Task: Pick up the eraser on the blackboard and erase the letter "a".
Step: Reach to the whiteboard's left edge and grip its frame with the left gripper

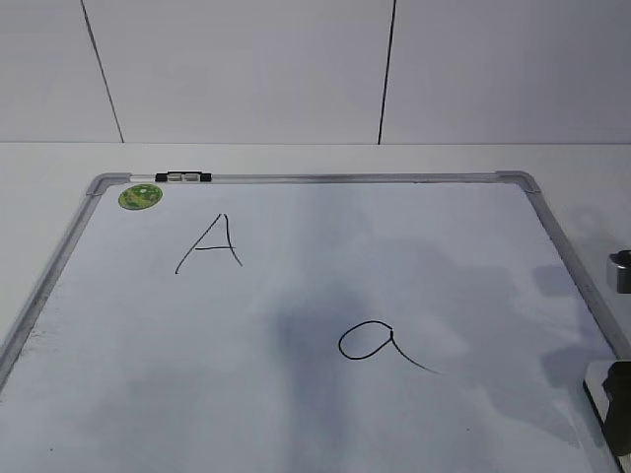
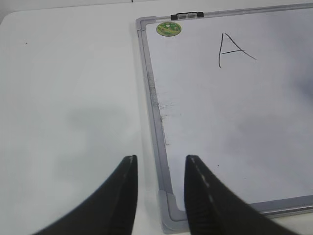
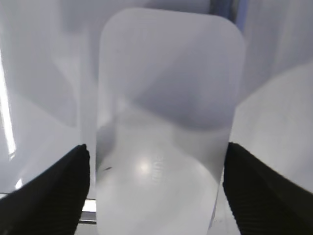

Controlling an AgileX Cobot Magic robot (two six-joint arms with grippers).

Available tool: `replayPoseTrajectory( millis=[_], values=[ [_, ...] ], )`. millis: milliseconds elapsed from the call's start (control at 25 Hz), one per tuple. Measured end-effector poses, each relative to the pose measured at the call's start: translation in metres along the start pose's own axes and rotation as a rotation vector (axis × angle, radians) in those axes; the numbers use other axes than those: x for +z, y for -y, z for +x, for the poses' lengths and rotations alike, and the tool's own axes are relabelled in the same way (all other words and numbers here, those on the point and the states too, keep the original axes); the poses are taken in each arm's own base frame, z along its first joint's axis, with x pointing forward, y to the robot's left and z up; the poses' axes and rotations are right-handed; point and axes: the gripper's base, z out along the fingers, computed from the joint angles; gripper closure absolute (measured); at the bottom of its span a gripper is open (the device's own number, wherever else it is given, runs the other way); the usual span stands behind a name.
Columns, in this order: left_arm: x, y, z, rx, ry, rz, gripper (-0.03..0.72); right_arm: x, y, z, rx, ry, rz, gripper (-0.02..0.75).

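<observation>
Eraser (image 3: 168, 122) lies directly between the right fingers (image 3: 49, 191), which straddle its two long sides, spread and not visibly clamped; its long axis runs 12 to 6 o'clock in the right wrist view. It sits at the blackboard's (image 1: 315, 178) 4 o'clock corner. The letter "a" (image 1: 375, 343) lies toward 9 o'clock from there. The left fingers (image 2: 203, 196) hang spread and empty over the near left corner, so the right arm is nearer.
</observation>
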Motion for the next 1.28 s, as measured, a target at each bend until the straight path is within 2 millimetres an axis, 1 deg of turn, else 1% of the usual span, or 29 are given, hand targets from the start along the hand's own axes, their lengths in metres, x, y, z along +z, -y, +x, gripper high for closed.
replayPoseTrajectory(
  millis=[200,360,520,840,1280],
  values=[
    [0.000,0.000,0.000,0.000,0.000,0.000,0.443,0.000,0.000,0.000,0.028,-0.002,0.001,0.070],
    [0.000,0.000,0.000,0.000,0.000,0.000,0.443,0.007,0.000,-0.002,0.031,-0.028,0.003,0.071],
    [0.000,0.000,0.000,0.000,0.000,0.000,0.443,0.011,0.000,-0.006,0.034,-0.017,0.003,0.071],
    [0.000,0.000,0.000,0.000,0.000,0.000,0.443,0.011,0.000,-0.007,0.041,-0.005,0.006,0.136],
    [0.000,0.000,0.000,0.000,0.000,0.000,0.443,0.011,0.001,-0.007,0.044,-0.003,0.007,0.164]
  ],
)
